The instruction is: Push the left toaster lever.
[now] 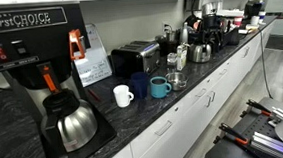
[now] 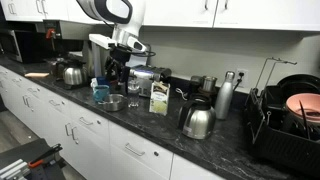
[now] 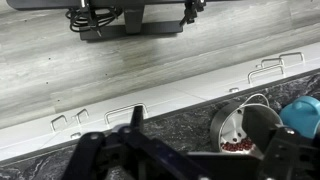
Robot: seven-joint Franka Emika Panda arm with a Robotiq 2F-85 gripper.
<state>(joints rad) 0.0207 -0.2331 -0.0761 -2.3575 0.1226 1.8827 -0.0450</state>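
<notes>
The toaster [image 1: 135, 57], black with chrome panels, stands on the dark counter against the wall. It also shows in an exterior view [image 2: 145, 77]. Its levers are too small to make out. My gripper [image 2: 126, 56] hangs above the counter, a little to the side of the toaster and apart from it. It appears far back in an exterior view [image 1: 210, 26]. In the wrist view the gripper [image 3: 190, 160] is open and empty, its dark fingers wide apart over the counter's front edge. The toaster is out of the wrist view.
A teal mug [image 1: 159, 87], a blue mug [image 1: 141, 84] and a white mug [image 1: 124, 94] stand near the toaster. A bowl [image 3: 245, 125] with red bits sits under the gripper. A tall coffee brewer [image 1: 25, 57], steel kettles [image 2: 197, 122], a box [image 2: 158, 97] and a dish rack [image 2: 290, 120] crowd the counter.
</notes>
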